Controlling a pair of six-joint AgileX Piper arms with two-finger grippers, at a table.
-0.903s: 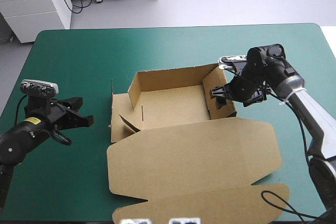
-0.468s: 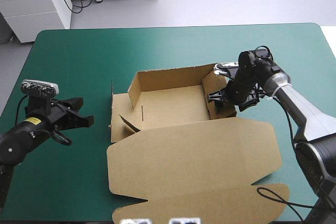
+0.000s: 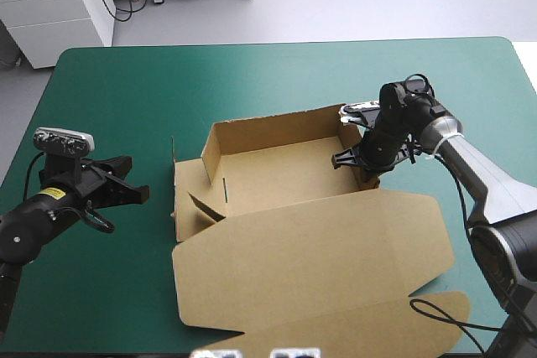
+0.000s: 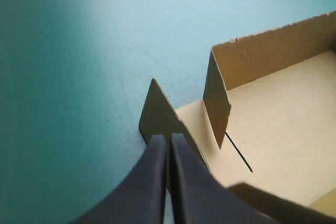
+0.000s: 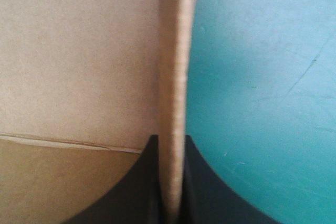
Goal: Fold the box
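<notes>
Spreading across the teal-green table [image 3: 252,73], the brown box [image 3: 277,169] lies mid-table as an open tray, its big lid [image 3: 310,249] flat toward the near edge. Right gripper [image 3: 362,161] is down at the tray's right-hand wall [image 5: 176,66], black fingers pinched on it: board edge upright between them, tray floor to one side, bare cover to the other. Left gripper [image 3: 138,193] sits off the box, fingers pressed together in a point, holding nothing. Straight ahead of it, the tray's left flap [image 4: 157,114] stands tilted, apart from the tips.
</notes>
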